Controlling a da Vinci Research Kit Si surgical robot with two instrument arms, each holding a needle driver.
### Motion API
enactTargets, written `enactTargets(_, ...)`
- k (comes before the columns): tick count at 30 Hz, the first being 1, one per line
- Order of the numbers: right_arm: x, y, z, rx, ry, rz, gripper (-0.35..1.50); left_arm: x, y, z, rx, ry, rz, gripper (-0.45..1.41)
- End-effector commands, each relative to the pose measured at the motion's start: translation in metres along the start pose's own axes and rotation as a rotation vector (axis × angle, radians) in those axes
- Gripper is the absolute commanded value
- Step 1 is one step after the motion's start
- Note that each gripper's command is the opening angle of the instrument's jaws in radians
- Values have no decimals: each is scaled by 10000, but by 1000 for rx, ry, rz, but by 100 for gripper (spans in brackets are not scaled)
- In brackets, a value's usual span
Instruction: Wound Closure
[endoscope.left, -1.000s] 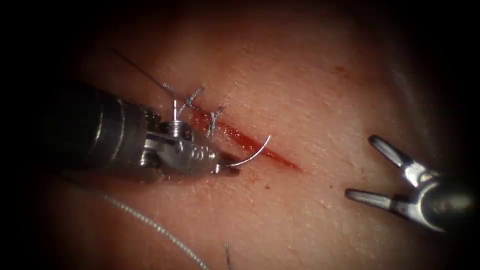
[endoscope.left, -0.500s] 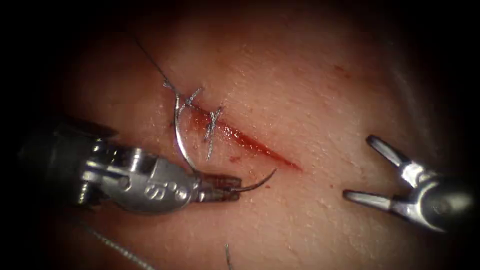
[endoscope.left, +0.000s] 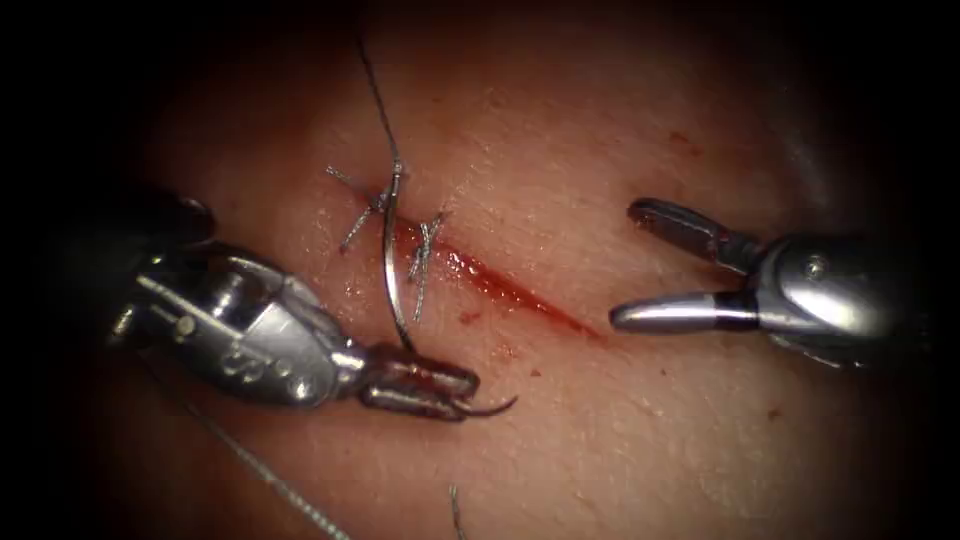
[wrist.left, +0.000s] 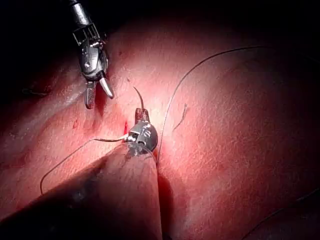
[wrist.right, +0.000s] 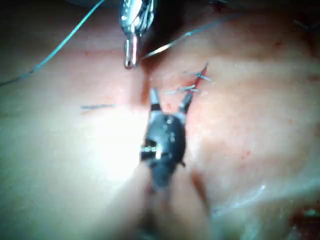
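Note:
The cut (endoscope.left: 505, 292) runs slantwise down the tissue (endoscope.left: 640, 440), with two knotted stitches (endoscope.left: 372, 205) (endoscope.left: 426, 250) at its upper end. My left tool (endoscope.left: 432, 388) is on the cut's left side, shut on the curved needle (endoscope.left: 392, 270) close to its point, which sticks out past the jaws. The needle's body arcs up across the cut between the stitches, seemingly over the tissue. Its thread (endoscope.left: 375, 90) runs on upward. My right tool (endoscope.left: 625, 265) hangs open and holds nothing, right of the cut. The left wrist view has the left tool (wrist.left: 141, 117), needle (wrist.left: 139, 100) and right tool (wrist.left: 97, 95).
A strand of thread (endoscope.left: 270, 478) crosses the tissue below the left tool. A short cut end of thread (endoscope.left: 455, 512) lies near the bottom edge. Small red spots (endoscope.left: 470, 318) dot the tissue beside the cut. The right wrist view has the open right tool (wrist.right: 170, 99) near the stitches (wrist.right: 197, 80).
The left tool has drawn the needle down and left, away from the cut, with thread following. The right tool has moved up and left toward the cut, still open.

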Motion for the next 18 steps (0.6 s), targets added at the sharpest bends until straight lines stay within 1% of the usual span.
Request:
enactTargets(1,-6,3,19,28,0,45,106,-3,2,9,-7,19,29,-45)
enactTargets(7,-20,17,48,131,-14,226,101,-1,-12,7,1,96,149,-45)
enactTargets(9,-24,19,55,148,-19,258,99,-2,-13,4,5,92,183,-45)
enactTargets(12,-26,19,66,172,1,298,99,-6,-13,3,6,91,204,-45)
enactTargets(16,-23,16,77,223,34,333,99,-11,-11,4,5,93,228,-45)
enactTargets(18,-21,15,79,229,38,333,99,-14,-8,5,-2,92,237,-45)
